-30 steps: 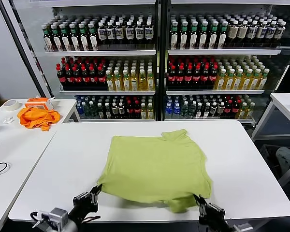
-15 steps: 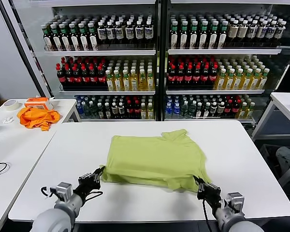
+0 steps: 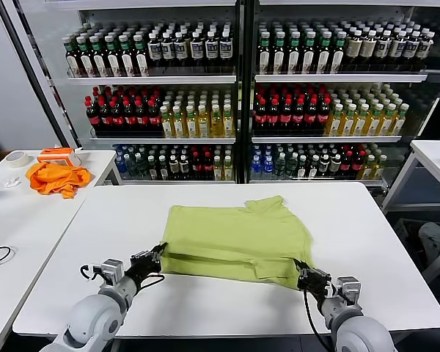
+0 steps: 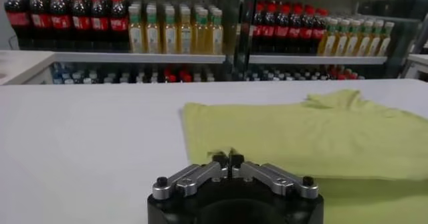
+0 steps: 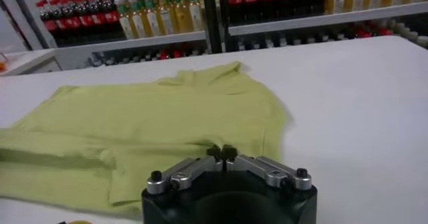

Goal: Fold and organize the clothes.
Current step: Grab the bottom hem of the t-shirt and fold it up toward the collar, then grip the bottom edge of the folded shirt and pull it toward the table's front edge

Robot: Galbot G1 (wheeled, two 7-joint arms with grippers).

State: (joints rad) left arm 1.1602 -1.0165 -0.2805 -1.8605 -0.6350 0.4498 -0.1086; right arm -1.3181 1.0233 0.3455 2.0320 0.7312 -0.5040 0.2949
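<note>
The shirt (image 3: pixel 238 238) is lying in the middle of the white table (image 3: pixel 95 242), its near hem doubled over onto the body, so the fold looks partly done. The left gripper (image 3: pixel 159 251) is pinching the near left corner of the turned-over layer, jaws closed on the cloth; the right gripper (image 3: pixel 302 271) is doing the same at the near right corner. In both wrist views the fingertips are meeting with only thin fabric between them, though whether the right one is loosening I cannot quite tell.

To do this step well, I judge that both corners should be travelling away from the robot at an even pace and height, so the folded edge is landing straight and parallel to the table's near edge. The cloth should be lowered flat before letting go, and both jaws should be releasing together; one hand leading would be skewing the crease.

The shirt is soft, limp lime-green cotton, matte, sagging and wrinkling wherever it is not being held taut. One short sleeve (image 3: pixel 268 205) is bunching up at the far right. The table is smooth and hard, so the fabric may be sliding on it rather than gripping.

An orange cloth (image 3: pixel 56 178) is sitting crumpled on a side table, well apart, and shelves of bottles (image 3: pixel 205 110) are filling the background.
</note>
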